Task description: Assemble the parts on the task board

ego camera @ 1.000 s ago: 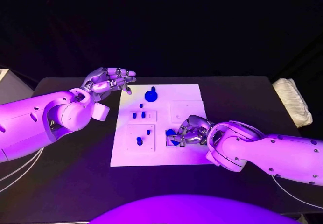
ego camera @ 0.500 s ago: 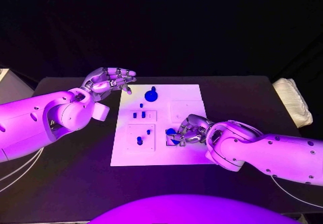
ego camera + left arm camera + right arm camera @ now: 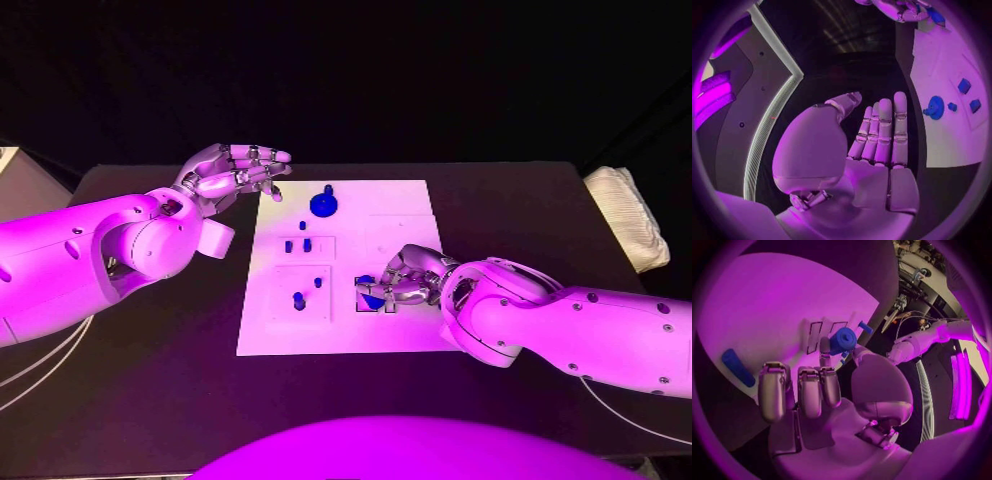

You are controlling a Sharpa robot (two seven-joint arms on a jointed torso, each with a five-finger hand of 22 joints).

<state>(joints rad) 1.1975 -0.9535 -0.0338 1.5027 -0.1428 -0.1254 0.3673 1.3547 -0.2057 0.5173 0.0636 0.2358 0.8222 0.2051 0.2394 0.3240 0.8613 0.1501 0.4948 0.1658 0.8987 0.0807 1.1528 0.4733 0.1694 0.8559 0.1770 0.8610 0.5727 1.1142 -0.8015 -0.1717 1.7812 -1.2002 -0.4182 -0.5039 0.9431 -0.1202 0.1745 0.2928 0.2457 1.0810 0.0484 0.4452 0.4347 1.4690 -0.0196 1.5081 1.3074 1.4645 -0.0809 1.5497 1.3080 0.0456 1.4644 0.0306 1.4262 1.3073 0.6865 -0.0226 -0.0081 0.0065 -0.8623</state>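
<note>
The right hand [image 3: 408, 280] lies low over the task board [image 3: 411, 200], near its right side and toward the robot, with its fingers curled around a small blue part [image 3: 371, 291]; in the right wrist view the same hand [image 3: 817, 390] pinches a round blue part [image 3: 842, 340] between thumb and fingertips, just above the white plate [image 3: 773, 300]. A further blue piece [image 3: 737, 367] lies flat on the board to one side of those fingers. The left hand [image 3: 231, 172] hovers off the board's far left corner, above the dark surface [image 3: 144, 400], holding nothing; the left wrist view shows its fingers [image 3: 882, 130] straight and side by side, palm bare. On the board, a round blue part with a stem [image 3: 325, 204] stands near the far edge, a pair of small blue pegs [image 3: 297, 246] sits in a marked square at mid-board, and two more pegs [image 3: 306, 297] occupy the square below it. A pale cloth bundle [image 3: 627, 215] rests at the surface's right edge.
</note>
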